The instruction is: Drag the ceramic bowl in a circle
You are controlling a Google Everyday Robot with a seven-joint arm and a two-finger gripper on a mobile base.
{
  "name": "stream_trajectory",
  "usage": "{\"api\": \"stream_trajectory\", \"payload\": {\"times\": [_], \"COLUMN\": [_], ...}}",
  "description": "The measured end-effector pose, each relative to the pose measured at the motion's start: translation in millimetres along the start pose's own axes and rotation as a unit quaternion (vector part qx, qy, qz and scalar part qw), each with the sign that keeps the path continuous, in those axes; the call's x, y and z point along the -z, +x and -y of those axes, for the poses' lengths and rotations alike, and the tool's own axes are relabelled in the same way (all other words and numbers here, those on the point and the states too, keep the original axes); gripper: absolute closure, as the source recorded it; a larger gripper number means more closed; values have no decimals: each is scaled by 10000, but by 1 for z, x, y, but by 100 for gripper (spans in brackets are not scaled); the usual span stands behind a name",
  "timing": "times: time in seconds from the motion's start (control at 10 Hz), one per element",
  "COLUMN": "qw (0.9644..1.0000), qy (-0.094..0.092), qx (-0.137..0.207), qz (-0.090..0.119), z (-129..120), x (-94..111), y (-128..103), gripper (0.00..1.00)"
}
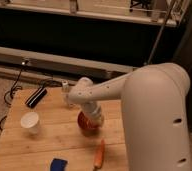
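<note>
The ceramic bowl [84, 125] is a red-brown, shallow round bowl on the wooden table [54, 140], right of centre. Only its left and lower rim shows. The white arm reaches down from the right, and its gripper [92, 119] sits on the bowl, shut at the rim and covering most of the inside. The bowl lies well right of the white cup [30, 121].
An orange carrot [99, 153] lies just below the bowl near the front edge. A blue object [58, 164] sits at the front edge. A black flat object [36, 97] and a small pale item [65, 91] are at the back left. The robot's bulky arm fills the right side.
</note>
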Motion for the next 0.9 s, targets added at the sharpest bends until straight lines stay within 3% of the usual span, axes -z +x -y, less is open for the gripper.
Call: {"api": "stream_trajectory", "payload": {"times": [0.1, 0.2, 0.3, 0.5, 0.6, 0.7, 0.9], "qw": [9997, 9978, 9941, 9868, 9822, 9781, 9749], "qy": [-76, -162, -236, -177, -1, 289, 665], "qx": [225, 620, 1024, 1559, 1829, 2024, 2122], "qz": [64, 157, 263, 389, 421, 381, 107], "z": [-1, 2, 6, 24, 46, 77, 124], "x": [0, 1, -1, -1, 3, 14, 40], "y": [-22, -58, -93, -137, -156, -167, -155], "gripper": [100, 100, 100, 100, 100, 100, 100]}}
